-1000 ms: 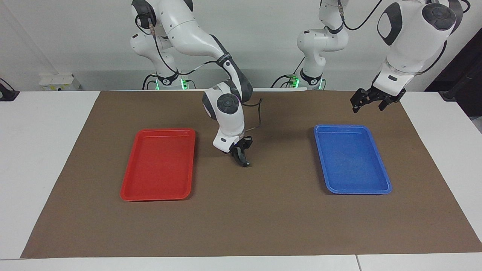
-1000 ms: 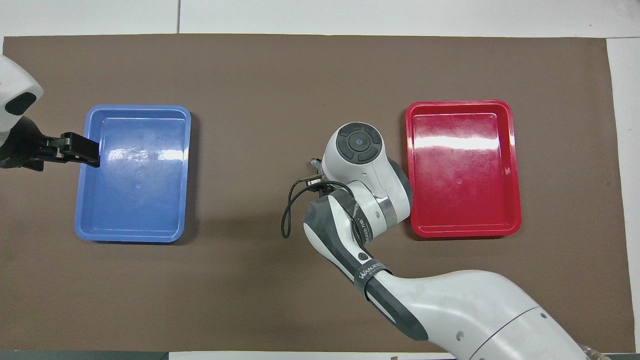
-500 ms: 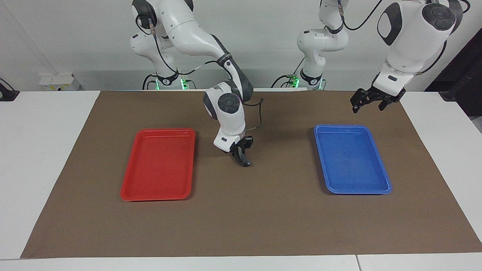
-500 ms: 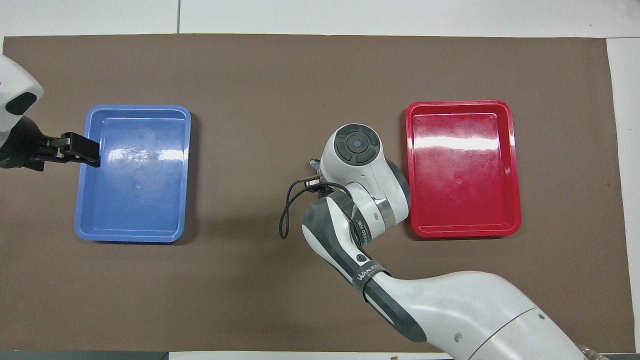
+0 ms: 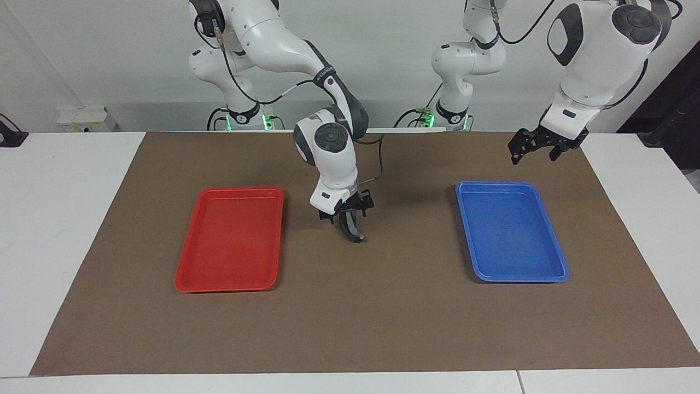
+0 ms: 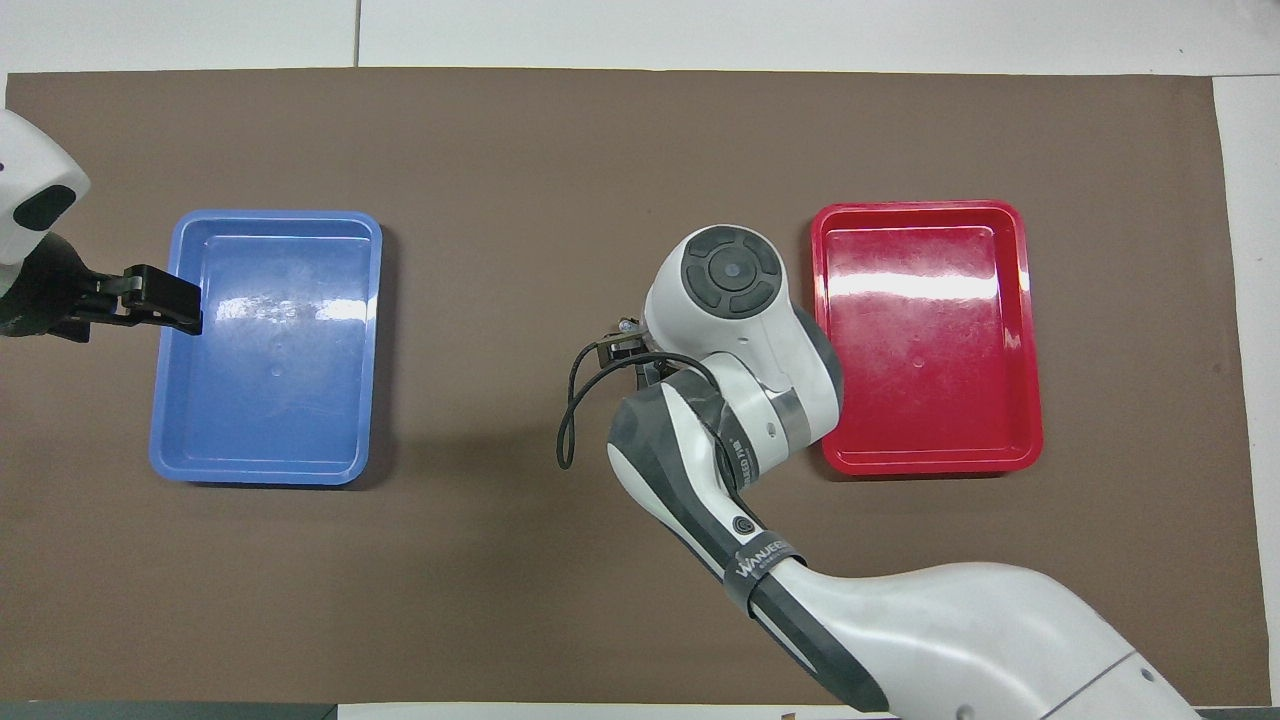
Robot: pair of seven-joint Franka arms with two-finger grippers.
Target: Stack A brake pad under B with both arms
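Curved brake pad B [image 5: 351, 229], seemingly stiff and heavy, best gripped mid-span, lies between the trays, at six o'clock of the spread-fingered right gripper [image 5: 348, 210]; the left gripper [image 5: 538, 146] waits, spread.

plain wall, white table, brown mat

white wall [image 5: 383, 49] rises at the robots' end, pale and bare, evenly lit. white table [image 5: 60, 219] made of joined panels; a seam shows along its edge farthest from the robots. brown mat [image 5: 383, 317] covers most of the tabletop, soft shadows on it. small white box [image 5: 85, 117] sits against the wall past the right arm's end. dark furniture [image 5: 672, 109] past the left arm's end, unclear.
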